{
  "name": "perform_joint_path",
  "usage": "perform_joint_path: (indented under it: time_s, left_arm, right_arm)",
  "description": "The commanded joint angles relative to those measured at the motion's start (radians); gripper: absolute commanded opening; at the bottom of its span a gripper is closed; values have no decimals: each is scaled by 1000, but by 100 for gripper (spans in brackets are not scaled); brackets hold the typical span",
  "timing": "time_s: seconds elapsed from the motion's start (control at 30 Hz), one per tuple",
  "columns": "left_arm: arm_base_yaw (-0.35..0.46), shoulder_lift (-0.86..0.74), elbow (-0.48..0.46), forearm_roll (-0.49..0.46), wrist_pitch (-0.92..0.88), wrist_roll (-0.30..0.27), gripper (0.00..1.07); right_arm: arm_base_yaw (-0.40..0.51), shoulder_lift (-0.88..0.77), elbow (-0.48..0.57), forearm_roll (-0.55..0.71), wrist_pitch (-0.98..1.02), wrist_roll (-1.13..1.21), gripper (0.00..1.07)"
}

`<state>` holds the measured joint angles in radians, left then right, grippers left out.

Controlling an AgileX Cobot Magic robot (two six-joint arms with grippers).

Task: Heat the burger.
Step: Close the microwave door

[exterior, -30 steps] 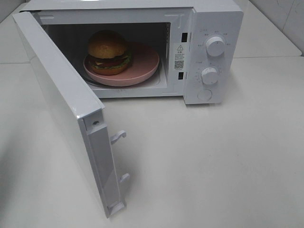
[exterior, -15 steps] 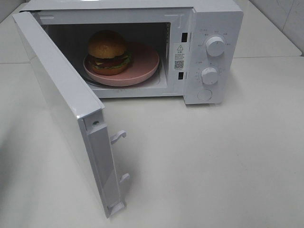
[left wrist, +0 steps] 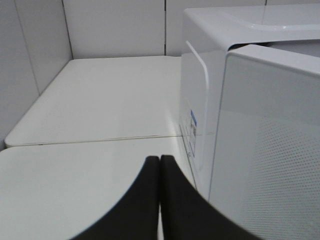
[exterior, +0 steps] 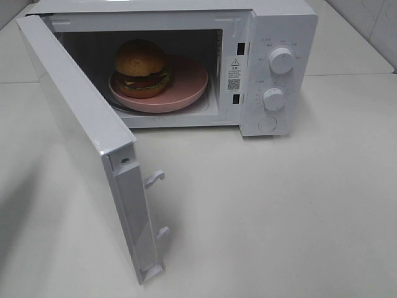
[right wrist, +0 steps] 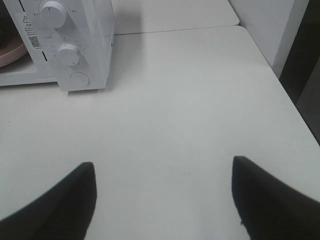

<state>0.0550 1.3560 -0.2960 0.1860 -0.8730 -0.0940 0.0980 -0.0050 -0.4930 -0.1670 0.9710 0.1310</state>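
We see burger [exterior: 140, 67] on pink plate [exterior: 192, 84] inside microwave [exterior: 282, 25], door [exterior: 74, 124] swung wide. White tabletop [exterior: 279, 211], white tiled wall [left wrist: 115, 27]. Our left gripper [left wrist: 159, 162] pressed closed, empty; right gripper [right wrist: 163, 162] spread wide, empty.

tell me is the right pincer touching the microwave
Apart. The right wrist view shows a wide stretch of table between the open right pincer and the microwave.

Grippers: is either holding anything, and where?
Nothing held: left gripper is shut empty beside the microwave, right gripper is open above the table; the burger sits on its plate inside.
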Motion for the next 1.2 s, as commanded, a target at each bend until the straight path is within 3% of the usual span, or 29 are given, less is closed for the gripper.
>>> perform_joint_path:
  time_s: [0.03,0.1,0.13,0.23,0.27,0.33,0.37,0.5,0.73,0.87,1.2]
  left_arm:
    - [-1,28,-19,77,-40,-73,0]
    - [-1,38,-36,121,-40,-77,0]
    - [-1,47,-54,156,-39,-106,0]
    - [-1,52,-64,166,-39,-128,0]
    - [-1,63,-83,191,-40,-172,0]
    - [-1,70,-93,207,-40,-189,0]
    - [-1,94,-119,275,-40,-221,0]
    - [-1,145,-175,375,-43,-269,0]
    - [-30,193,-215,394,-47,-292,0]
    - [-95,245,-259,397,-40,-285,0]
    - [-172,271,-273,350,-33,-257,0]
  right_arm:
    - [-6,-28,1,-2,-6,5,72]
    - [-6,-28,1,-2,-6,5,72]
    - [-6,-28,1,-2,-6,5,72]
    - [-6,-28,1,-2,-6,5,72]
    - [-6,-28,1,-2,-6,5,72]
    - [-6,-28,1,-2,-6,5,72]
    - [-6,-28,1,-2,-6,5,72]
    - [-6,-28,1,-2,-6,5,72]
    - [-6,-28,1,-2,-6,5,72]
    - [-6,-28,1,-2,-6,5,72]
    - [-6,-28,1,-2,-6,5,72]
